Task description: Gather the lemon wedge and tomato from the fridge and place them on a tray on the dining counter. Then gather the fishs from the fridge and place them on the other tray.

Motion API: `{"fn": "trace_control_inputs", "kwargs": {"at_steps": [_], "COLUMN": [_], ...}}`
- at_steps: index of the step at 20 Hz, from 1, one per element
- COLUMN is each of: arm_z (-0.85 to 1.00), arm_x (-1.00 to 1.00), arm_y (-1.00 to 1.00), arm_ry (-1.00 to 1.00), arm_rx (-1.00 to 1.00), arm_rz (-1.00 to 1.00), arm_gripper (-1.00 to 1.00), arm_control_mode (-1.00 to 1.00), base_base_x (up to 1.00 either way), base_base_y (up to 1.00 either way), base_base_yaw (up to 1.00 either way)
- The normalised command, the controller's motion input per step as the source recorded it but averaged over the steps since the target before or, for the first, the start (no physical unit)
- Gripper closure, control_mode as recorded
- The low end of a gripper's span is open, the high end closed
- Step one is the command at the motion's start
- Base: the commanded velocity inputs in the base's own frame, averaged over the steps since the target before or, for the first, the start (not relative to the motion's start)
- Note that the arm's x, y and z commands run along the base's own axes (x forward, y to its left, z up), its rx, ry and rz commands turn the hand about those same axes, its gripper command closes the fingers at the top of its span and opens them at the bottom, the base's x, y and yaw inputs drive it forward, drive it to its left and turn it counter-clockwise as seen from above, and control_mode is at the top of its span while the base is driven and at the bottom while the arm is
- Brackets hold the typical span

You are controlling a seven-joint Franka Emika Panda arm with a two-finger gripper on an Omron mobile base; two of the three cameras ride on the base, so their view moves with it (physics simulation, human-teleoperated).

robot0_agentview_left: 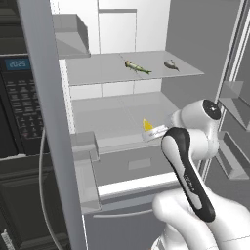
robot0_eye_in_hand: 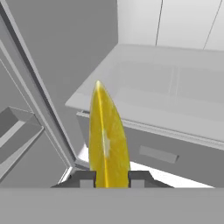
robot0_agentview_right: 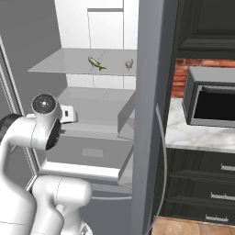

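The lemon wedge [robot0_eye_in_hand: 107,138] is pinched upright between the gripper [robot0_eye_in_hand: 112,178] tips, just in front of the open fridge [robot0_agentview_left: 127,105] lower shelf; it is judged light, slick and soft, best held across its flat faces.

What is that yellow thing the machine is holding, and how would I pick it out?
Look into the open fridge, below the upper shelf where two small fish lie. At the front of the lower shelf, the gripper is shut on the lemon wedge. It is the only bright yellow thing there, a pointed crescent, unlike the slim dull fish.
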Motion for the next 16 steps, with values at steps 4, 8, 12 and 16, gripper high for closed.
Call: {"fn": "trace_control_inputs", "kwargs": {"at_steps": [4, 8, 12, 16], "arm_z": [0.00, 0.00, 0.00, 0.00], "arm_x": [-0.02, 0.00, 0.00, 0.00], "arm_y": [0.00, 0.00, 0.00, 0.00], "arm_ry": [0.03, 0.03, 0.00, 0.00], "arm_rx": [-0.03, -0.01, 0.00, 0.00], "arm_rz": [0.00, 0.00, 0.00, 0.00], "arm_gripper": [1.00, 1.00, 1.00, 1.00], "arm_control_mode": [-1.00, -1.00, -1.00, -1.00], "base_base_x": [0.00, 0.00, 0.00, 0.00], "base_base_y": [0.00, 0.00, 0.00, 0.00], "base_base_yaw": [0.00, 0.00, 0.00, 0.00]}}
